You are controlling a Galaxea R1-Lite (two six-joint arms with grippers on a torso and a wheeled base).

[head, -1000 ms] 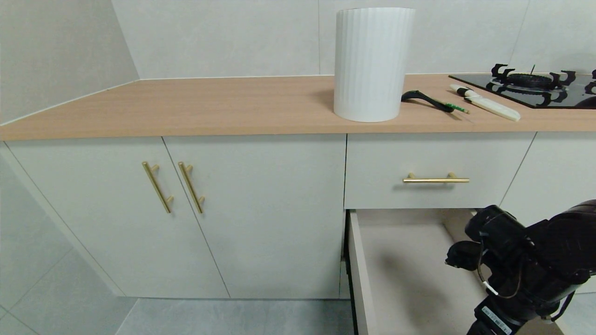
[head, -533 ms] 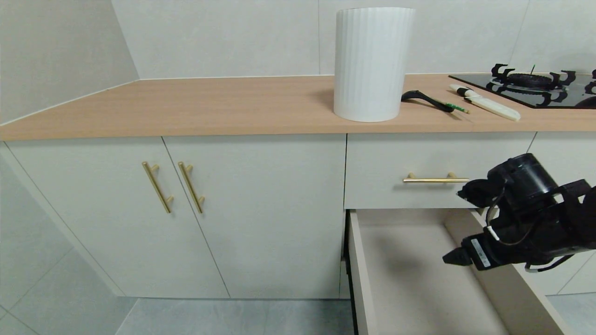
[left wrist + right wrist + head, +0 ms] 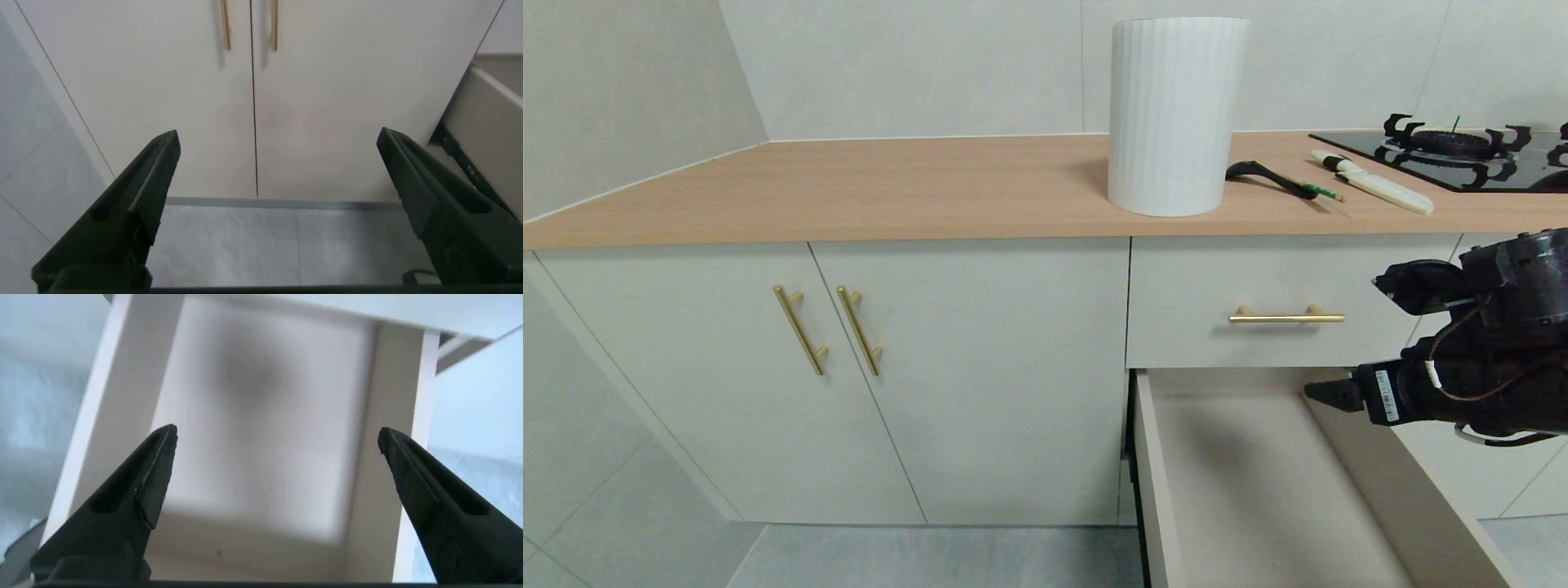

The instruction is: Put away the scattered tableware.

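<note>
A black spoon, green-ended chopsticks and a white knife (image 3: 1380, 186) lie on the wooden counter (image 3: 890, 184), right of a tall white ribbed canister (image 3: 1172, 114). Below them the lower drawer (image 3: 1156, 457) is pulled out, with nothing inside. My right gripper (image 3: 1343, 339) hovers open above the drawer's right side, level with the upper drawer front, holding nothing. The right wrist view looks down between its spread fingers (image 3: 139, 498) into the drawer (image 3: 106, 416). My left gripper (image 3: 278, 163) stands open and empty, low before the cabinet doors (image 3: 327, 106).
A gas hob (image 3: 1454, 147) sits at the counter's far right. The upper drawer is closed, with a gold handle (image 3: 1286, 317). Two cabinet doors with gold handles (image 3: 825, 331) are shut on the left. Grey tiled floor (image 3: 245, 245) lies below.
My right arm has risen from low over the open drawer to the height of the upper drawer front and drawn rightward. The tableware has not moved.
</note>
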